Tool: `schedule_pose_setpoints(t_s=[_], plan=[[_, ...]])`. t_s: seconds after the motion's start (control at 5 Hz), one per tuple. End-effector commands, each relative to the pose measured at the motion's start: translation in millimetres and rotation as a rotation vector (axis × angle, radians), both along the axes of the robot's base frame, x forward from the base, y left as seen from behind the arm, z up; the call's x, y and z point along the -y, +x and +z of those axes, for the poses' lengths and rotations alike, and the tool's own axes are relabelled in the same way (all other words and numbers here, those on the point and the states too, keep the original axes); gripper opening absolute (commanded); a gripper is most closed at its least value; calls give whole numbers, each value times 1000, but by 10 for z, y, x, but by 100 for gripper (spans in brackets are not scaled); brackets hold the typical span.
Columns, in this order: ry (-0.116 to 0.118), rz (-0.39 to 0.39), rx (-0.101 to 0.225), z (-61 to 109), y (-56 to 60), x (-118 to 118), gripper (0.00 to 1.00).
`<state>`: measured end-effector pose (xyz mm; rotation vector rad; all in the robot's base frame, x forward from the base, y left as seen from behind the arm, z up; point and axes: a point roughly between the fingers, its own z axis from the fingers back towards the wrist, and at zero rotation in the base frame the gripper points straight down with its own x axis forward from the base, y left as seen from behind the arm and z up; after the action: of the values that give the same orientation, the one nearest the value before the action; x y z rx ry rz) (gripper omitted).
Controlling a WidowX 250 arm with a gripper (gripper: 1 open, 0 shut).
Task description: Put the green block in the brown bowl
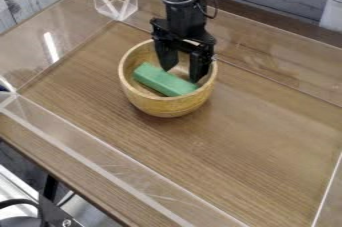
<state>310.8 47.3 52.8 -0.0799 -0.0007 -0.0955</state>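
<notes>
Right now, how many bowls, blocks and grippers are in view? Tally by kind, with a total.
Round light-brown wooden bowl: 1
Elongated mint-green rectangular block: 1
Black two-fingered gripper: 1
Total: 3

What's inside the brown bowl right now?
The green block lies in the brown bowl. The gripper covers part of the bowl's far inside, so anything behind it can't be seen.

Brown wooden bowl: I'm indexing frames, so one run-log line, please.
mint-green rectangular block: inside round light-brown wooden bowl | black end effector: above bowl
</notes>
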Motion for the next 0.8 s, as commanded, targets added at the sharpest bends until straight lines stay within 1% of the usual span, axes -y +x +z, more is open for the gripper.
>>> schedule_pose_setpoints(t_s=[0.0, 0.6], plan=[[13, 14, 82, 262, 45, -37, 100], [12, 36, 80, 242, 26, -49, 100]])
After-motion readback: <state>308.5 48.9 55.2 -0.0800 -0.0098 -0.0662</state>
